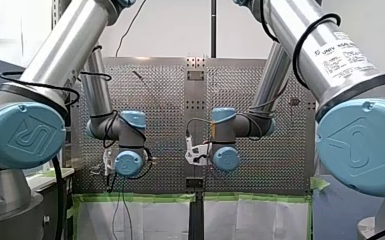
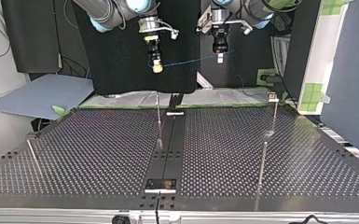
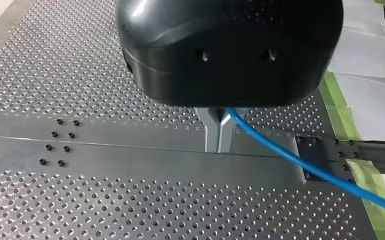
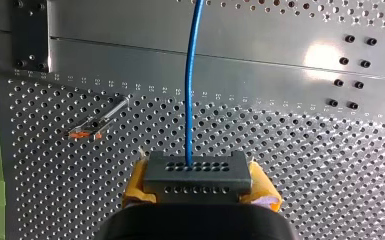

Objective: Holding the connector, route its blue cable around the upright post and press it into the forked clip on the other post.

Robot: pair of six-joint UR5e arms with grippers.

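**Both grippers raised, cable strung between them**

You see the right gripper [image 4: 198, 186] clamped on the grey connector [image 4: 197, 172], a yellow pad on each side. The blue cable [image 4: 190, 90] runs straight out ahead of it. The left gripper [image 3: 219, 134] pinches the cable further along with its metal fingers. Both hang above the table [image 2: 98, 154] near its arm-side edge. The cable is in the air, clear of the middle post [image 2: 158, 119] and of the block-topped post [image 2: 273, 112] near the top view's far right corner.

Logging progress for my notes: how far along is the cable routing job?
Done: my right gripper holds the connector; my left gripper pinches the cable. In hand: cable stretched between them, above the table. Left: rounding the post, pressing into the clip.
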